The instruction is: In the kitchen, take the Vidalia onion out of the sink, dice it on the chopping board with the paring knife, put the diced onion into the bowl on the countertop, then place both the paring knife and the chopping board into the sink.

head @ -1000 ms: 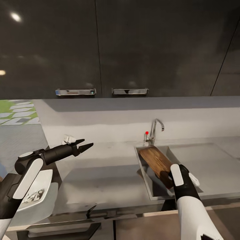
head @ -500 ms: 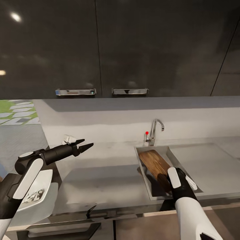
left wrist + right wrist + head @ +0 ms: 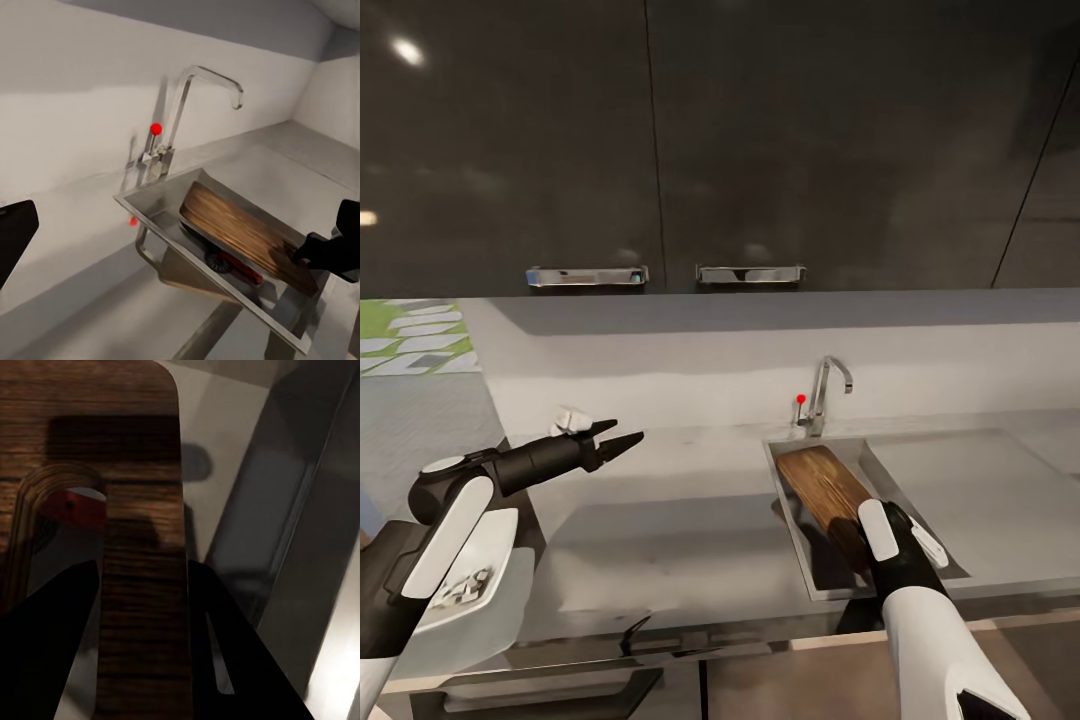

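The chopping board (image 3: pixel 822 483) is going into the sink (image 3: pixel 792 545), the last placement of the task. It slopes inside the basin, far end near the tap (image 3: pixel 826 385) and near end held by the right tool (image 3: pixel 860 535). To finish well, I would lower the held end until the board bears on the basin, then part the fingers and draw the arm straight back, so that the board is not dragged up over the steel rim. Letting go while the end hangs high would let it drop and slide.

In the right wrist view the two dark fingers (image 3: pixel 225 652) lie one on each side of the strip of wood beside the slot handle hole (image 3: pixel 56 525), closed to the thickness of that strip and gripping it. Through the hole shows a patch of red, and in the left wrist view the paring knife (image 3: pixel 238 268) lies under the board on the basin floor (so the board may come to rest on it).

The left tool (image 3: pixel 615 437) hovers over the bench (image 3: pixel 660 530), well apart from the sink, its fingers wide open and holding nothing. The bowl (image 3: pixel 485 575) sits at the bench's left end, small white pieces inside.
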Tool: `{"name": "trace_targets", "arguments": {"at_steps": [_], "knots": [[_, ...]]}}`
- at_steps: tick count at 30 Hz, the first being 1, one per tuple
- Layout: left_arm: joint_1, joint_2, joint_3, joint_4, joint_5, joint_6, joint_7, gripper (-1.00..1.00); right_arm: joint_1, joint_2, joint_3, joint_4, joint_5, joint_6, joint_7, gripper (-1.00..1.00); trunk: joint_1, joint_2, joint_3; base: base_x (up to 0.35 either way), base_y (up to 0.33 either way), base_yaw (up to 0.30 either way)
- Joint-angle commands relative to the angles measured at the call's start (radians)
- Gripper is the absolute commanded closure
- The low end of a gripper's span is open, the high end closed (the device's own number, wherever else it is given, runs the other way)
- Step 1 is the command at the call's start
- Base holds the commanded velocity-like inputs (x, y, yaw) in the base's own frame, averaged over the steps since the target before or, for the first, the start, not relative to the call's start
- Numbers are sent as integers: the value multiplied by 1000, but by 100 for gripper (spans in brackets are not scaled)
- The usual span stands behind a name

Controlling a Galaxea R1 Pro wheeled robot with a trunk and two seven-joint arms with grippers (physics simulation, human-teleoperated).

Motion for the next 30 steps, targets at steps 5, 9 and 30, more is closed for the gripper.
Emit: {"name": "trace_targets", "arguments": {"at_steps": [5,9,30], "knots": [[-1,1,-2,0,8,7,2,-100,-1,0,-3,-3,0,9,-4,100,1,-2,-2,5,0,0],[-1,1,-3,0,7,7,2,-100,-1,0,-4,-3,0,9,-5,100,1,-2,-2,102,0,0],[-1,1,-4,0,7,7,3,-100,-1,0,-4,-3,0,3,-5,100,1,-2,-2,84,0,0]]}}
